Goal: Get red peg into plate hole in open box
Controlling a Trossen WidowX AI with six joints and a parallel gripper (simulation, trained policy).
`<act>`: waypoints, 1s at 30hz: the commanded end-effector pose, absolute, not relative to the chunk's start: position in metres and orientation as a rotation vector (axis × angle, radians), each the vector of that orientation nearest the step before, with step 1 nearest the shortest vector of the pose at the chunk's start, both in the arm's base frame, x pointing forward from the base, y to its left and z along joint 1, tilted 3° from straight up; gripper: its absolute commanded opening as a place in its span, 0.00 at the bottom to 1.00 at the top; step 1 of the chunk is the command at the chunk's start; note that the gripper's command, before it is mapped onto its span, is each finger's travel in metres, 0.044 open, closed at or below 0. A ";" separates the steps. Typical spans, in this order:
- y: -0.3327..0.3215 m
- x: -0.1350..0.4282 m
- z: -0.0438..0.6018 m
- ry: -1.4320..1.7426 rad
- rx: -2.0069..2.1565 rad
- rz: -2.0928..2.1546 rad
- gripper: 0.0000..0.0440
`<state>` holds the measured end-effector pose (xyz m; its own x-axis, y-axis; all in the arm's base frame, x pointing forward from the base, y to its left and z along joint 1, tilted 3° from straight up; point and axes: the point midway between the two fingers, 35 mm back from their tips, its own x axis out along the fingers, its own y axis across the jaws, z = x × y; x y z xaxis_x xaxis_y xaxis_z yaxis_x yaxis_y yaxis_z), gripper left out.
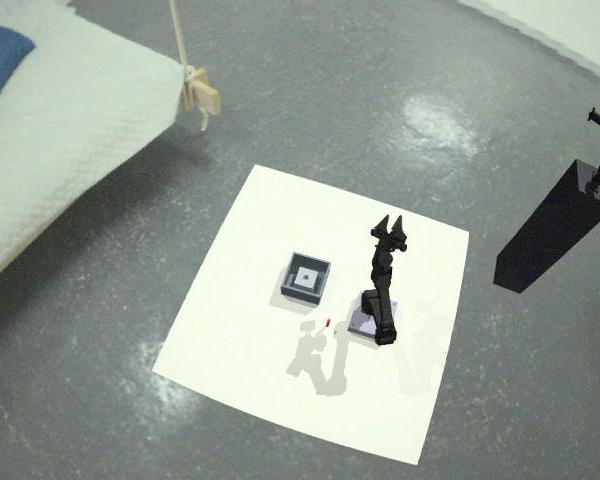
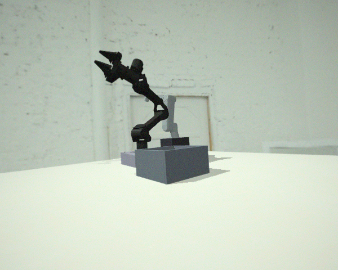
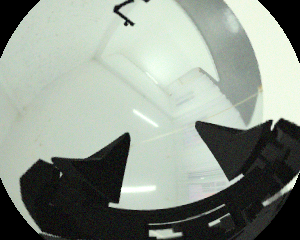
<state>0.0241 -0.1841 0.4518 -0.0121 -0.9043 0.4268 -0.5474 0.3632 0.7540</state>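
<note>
The small red peg (image 1: 327, 322) is on the white table top, between the box and the arm's base, in the top view; whether it stands or leans is too small to tell. The open grey-blue box (image 1: 301, 298) (image 2: 187, 164) stands beyond it. The light plate (image 1: 300, 283) with a dark hole in its middle lies at the box's bottom. My gripper (image 1: 394, 217) (image 2: 97, 56) (image 3: 163, 130) is open and empty, raised high above the table and pointing away from the peg and the box. The peg is hidden in the exterior view and out of the wrist view.
The arm's lilac base plate (image 1: 361, 326) (image 2: 128, 159) is beside the peg and box. The white table top (image 1: 238, 361) (image 2: 163, 226) bears them all. A dark pedestal (image 1: 548, 232) with another arm stands off the table at the right in the top view. A bed (image 1: 98, 98) is at the left.
</note>
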 end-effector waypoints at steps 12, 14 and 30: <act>-0.212 0.102 0.392 -1.184 1.408 -0.854 1.00; -0.212 0.112 0.385 -1.109 1.409 -0.889 1.00; -0.186 0.181 0.325 -0.494 1.328 -1.046 1.00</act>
<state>0.1700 -0.1928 0.3361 0.4619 -0.8644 -0.1986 0.2365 -0.0957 0.9669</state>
